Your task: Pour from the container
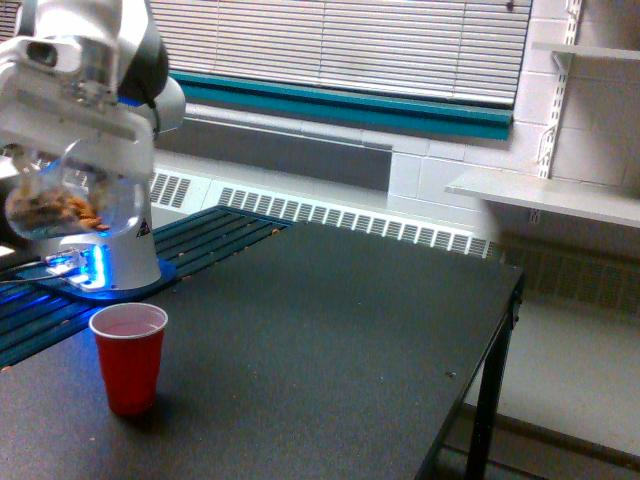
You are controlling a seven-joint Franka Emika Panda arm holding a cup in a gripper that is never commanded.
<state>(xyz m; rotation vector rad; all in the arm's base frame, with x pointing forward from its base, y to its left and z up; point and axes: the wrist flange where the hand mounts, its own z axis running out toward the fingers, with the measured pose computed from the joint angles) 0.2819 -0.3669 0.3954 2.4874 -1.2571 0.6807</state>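
Jaws are gripping the clear tumbler, carrying brown bits, tilted above and left of the red cup standing on the worktop, apparently lining up for pouring.

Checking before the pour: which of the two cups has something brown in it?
The clear cup held up in the hand, at the exterior view's left. The red cup stands upright on the black table, no brown inside.

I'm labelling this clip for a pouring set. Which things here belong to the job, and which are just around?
Job:
clear container with brown bits, held up by the gripper
red cup, upright on the black table

Just around:
wall shelf
window blinds
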